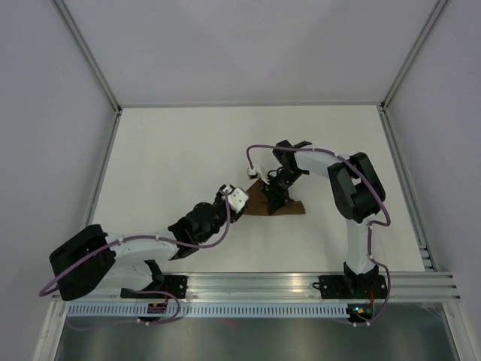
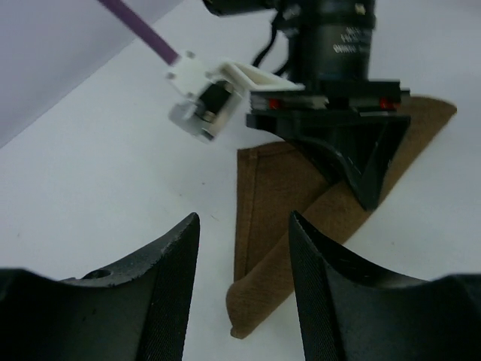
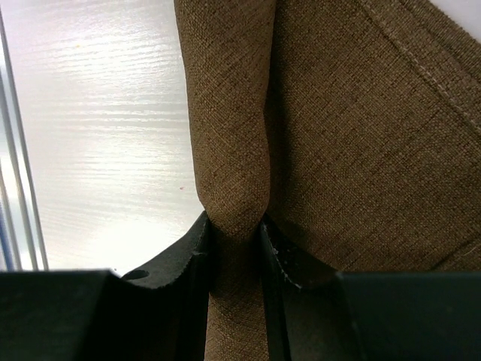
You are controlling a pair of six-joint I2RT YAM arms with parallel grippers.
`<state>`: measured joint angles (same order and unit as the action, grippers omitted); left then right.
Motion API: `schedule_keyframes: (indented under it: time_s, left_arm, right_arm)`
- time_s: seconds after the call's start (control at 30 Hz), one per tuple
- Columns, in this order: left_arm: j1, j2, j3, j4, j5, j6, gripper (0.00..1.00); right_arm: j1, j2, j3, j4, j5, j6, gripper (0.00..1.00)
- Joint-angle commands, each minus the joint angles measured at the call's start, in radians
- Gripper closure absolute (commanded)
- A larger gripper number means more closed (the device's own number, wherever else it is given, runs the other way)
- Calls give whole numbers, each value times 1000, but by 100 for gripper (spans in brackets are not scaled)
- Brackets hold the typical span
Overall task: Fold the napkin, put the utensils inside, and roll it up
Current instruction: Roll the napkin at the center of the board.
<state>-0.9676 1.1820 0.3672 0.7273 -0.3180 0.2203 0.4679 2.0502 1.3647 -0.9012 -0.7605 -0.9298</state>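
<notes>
One napkin [image 1: 293, 209], two arms, two claws, that's the whole count from where I'm standing. The napkin is a plain brown cloth lying around the middle of the white desk [image 1: 173, 150], a bit toward the right arm's side. It's folded into a broad triangle and lies mostly flat.

The right claw [image 1: 274, 197] comes down on it from above. In its own wrist view, the right claw [image 3: 234, 241] is pinched tight on a rolled ridge of the cloth, with the fabric squeezed between the two black fingers [image 3: 188, 256]. A flatter layer of the napkin [image 3: 361, 150] with a stitched hem spreads off to one side.

The left claw [image 1: 242, 201] sits just beside the napkin's left end. Through its wrist camera, the left claw [image 2: 244, 286] is spread wide with nothing in it. The lower corner of the napkin [image 2: 278, 195] shows in the gap between the fingers [image 2: 169, 286]. They're not touching the cloth, just hovering over it. That view also shows the right claw [image 2: 353, 162] planted on the napkin, and a purple cable [image 2: 139, 26] running to a white plug.
</notes>
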Motion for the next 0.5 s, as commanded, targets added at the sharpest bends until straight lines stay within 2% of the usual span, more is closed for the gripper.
schedule_keyframes:
  time_s: [0.0,0.1,0.23,0.47]
  left_arm:
    - [-43,116,42,57,32,166,44]
    - [-82,214,97,-17,91,197,41]
    - [-161,355,179,-51,82,322,39]
    - [-186,510,265,-94,122,404,39]
  right_arm:
    - [-3,105,26,-82,44,-61,98]
    - [-14,140,62,-125,36,-66,98]
    - [-17,159,76,-133,47,-58,98]
    - [-17,168,85,-131,49,-43,98]
